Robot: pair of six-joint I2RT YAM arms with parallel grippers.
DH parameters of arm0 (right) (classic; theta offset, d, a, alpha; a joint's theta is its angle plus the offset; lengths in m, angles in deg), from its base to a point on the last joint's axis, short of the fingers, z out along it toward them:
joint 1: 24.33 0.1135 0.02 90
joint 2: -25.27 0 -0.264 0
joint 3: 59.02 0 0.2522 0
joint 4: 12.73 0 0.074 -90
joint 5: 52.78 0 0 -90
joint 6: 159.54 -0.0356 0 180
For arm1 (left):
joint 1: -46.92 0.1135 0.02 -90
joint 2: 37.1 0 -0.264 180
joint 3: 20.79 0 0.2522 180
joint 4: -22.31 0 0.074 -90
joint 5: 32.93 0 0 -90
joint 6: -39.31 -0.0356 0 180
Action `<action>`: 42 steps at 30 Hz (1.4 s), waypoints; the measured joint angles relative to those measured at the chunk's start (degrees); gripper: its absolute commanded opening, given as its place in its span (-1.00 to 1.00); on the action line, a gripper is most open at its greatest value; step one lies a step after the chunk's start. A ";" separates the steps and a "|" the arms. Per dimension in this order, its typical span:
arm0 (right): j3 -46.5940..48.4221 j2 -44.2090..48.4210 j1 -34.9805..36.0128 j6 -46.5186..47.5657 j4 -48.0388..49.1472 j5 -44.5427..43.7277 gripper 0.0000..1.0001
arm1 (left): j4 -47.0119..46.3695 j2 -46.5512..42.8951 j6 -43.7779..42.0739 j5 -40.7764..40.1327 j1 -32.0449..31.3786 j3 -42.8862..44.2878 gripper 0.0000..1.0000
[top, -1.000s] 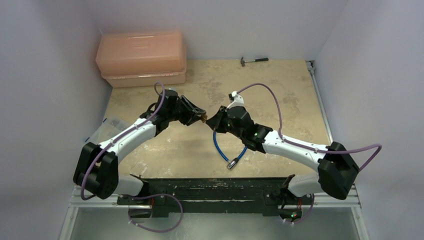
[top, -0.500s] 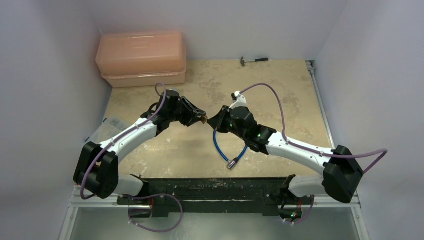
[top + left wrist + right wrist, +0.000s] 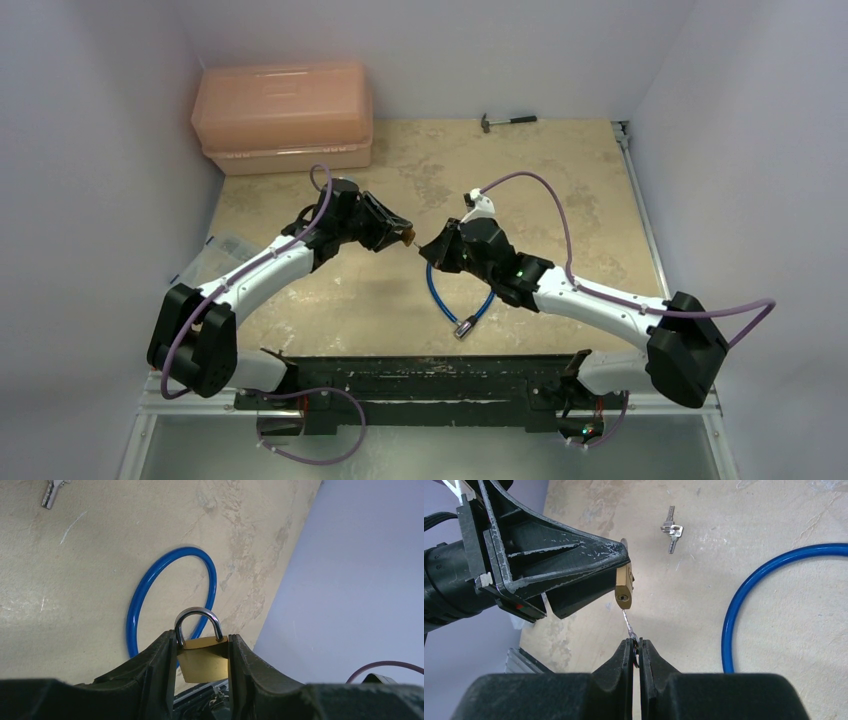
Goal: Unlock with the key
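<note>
The left jaws clamp the padlock [image 3: 205, 657], shackle outward. The right jaws pinch the key [image 3: 628, 622], its tip just under the padlock's keyhole.

Only a sliver of air was seen between the left gripper [image 3: 405, 236] and the right gripper [image 3: 636, 647], and it was spanned by the key [image 3: 627, 622] and the brass padlock [image 3: 202, 662]. Beneath them the tabletop [image 3: 774, 510] was crossed by a blue cable [image 3: 727, 630]; bare surface was seen beyond a loose key pair [image 3: 671, 528].
</note>
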 measured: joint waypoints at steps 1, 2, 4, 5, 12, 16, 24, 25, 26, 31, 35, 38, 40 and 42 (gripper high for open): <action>0.00 0.00 0.00 -0.02 0.04 -0.02 -1.00 | 0.00 0.00 0.00 0.00 0.00 -0.02 -1.00; 0.00 0.00 0.00 -0.02 0.09 -0.02 -1.00 | 0.00 0.00 0.00 0.00 0.00 -0.02 -1.00; 0.00 -0.04 0.00 -0.02 0.26 0.07 -1.00 | 0.02 0.00 0.00 0.00 0.00 -0.02 -1.00; 0.00 -0.11 0.00 -0.02 0.31 0.09 -1.00 | 0.02 0.00 0.00 0.00 0.00 -0.02 -1.00; 0.02 -1.60 0.00 0.07 0.70 0.09 -1.00 | 0.02 0.00 0.02 0.04 0.00 -0.02 -1.00; 0.09 -2.51 0.00 0.09 0.74 0.09 -1.00 | 0.02 0.00 0.02 0.04 0.00 -0.02 -1.00; 1.53 -2.62 0.00 0.50 0.87 0.09 -1.00 | 0.02 0.00 0.02 0.04 0.00 -0.02 -1.00; 1.60 -2.62 0.00 0.50 0.94 0.09 -1.00 | 0.02 0.00 0.02 0.04 0.00 -0.02 -1.00; 1.62 -2.62 0.00 0.50 1.07 0.09 -1.00 | 0.02 0.00 0.02 0.04 0.00 -0.02 -1.00; 1.62 -2.62 0.00 0.50 1.07 0.11 -1.00 | 0.02 0.00 0.02 0.04 0.00 -0.02 -1.00; 1.62 -2.62 0.00 0.50 1.09 0.07 -1.00 | 0.02 0.00 0.04 0.04 0.00 -0.02 -1.00; 1.70 -2.75 0.00 0.50 1.07 0.04 -1.00 | 0.02 0.00 0.04 0.07 0.00 -0.02 -1.00; 1.90 -3.19 0.00 0.52 1.09 0.04 -1.00 | 0.02 0.00 0.02 0.00 0.00 -0.02 -1.00; 2.01 -3.61 0.00 0.55 1.07 0.02 -1.00 | 0.02 0.00 0.02 -0.04 0.07 -0.02 -1.00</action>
